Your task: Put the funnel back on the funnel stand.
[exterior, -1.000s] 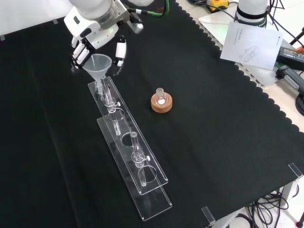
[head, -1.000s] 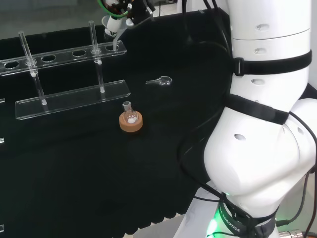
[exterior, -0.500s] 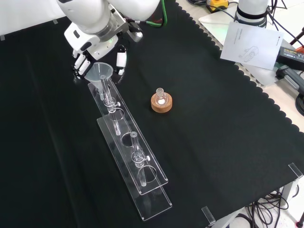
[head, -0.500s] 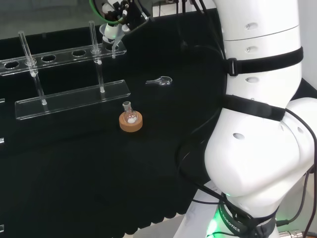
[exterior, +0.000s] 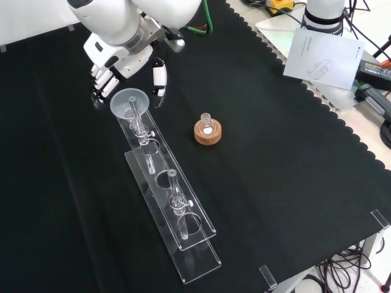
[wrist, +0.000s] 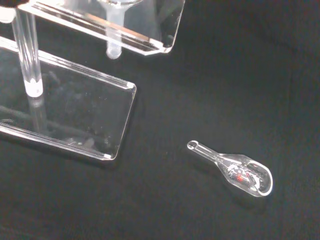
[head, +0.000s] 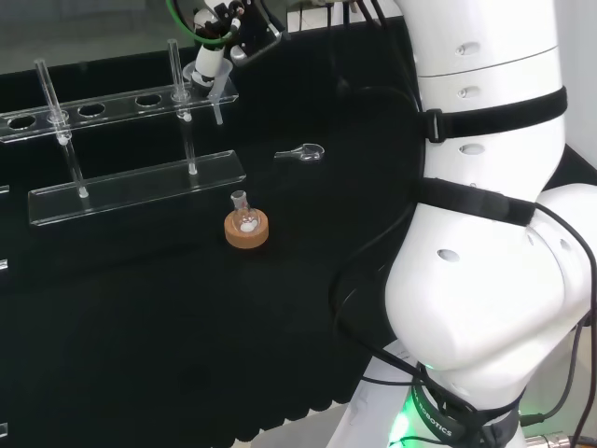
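While seated in the end hole of the funnel stand (exterior: 165, 195), funnel (exterior: 129, 99) ringed by hand (exterior: 116, 61).
Fingers spread round the rim; stem poking below the upper plate.

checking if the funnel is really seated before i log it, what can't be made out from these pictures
- Whether the hand grips the funnel: in the front view its fingers sit behind the rim; in the head view it is too small.
- The funnel's bowl: cut off by the edge in the wrist view, where its stem pokes through the stand.
- What the small flask on the cork ring holds: too small.
- The glass scoop: contents unclear.
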### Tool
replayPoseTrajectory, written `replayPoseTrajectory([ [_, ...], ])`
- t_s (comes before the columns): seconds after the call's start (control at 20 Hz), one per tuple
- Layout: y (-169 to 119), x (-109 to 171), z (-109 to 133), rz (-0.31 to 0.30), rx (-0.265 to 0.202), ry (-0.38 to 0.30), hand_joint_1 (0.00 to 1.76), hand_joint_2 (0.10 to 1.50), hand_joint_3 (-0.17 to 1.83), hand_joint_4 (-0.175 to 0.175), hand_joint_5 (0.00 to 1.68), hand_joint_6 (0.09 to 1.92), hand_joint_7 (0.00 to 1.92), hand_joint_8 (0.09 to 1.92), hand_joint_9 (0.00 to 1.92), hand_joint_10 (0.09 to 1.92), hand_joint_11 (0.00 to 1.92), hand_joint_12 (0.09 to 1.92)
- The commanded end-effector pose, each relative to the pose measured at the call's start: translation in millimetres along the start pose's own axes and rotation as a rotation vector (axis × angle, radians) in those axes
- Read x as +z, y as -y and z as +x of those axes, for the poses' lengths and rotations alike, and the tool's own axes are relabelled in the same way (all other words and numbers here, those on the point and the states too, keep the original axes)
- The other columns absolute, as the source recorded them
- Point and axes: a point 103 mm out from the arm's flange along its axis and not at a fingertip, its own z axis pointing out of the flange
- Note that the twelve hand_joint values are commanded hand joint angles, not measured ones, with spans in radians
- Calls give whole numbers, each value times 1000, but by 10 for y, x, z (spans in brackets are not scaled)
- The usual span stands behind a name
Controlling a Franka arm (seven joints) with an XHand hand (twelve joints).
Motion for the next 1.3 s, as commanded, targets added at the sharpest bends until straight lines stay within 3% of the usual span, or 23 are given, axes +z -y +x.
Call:
replayPoseTrajectory([
  [0.05,181,-70,-13,-46,8,-17,498,647,265,-6,150,87,73,638,314,718,321,1393],
  [0.3,451,-145,-170,-97,32,-44,497,651,252,-8,158,87,95,646,314,732,313,1397],
  [0.75,1243,-150,-505,-196,117,-129,527,689,241,-14,209,87,160,654,389,708,334,1398],
  [0.9,1495,-89,-531,-209,150,-131,538,702,240,-17,227,87,176,653,414,694,349,1387],
  [1.3,1769,56,-552,-207,186,-144,551,716,242,-19,245,87,196,656,443,682,360,1383],
])
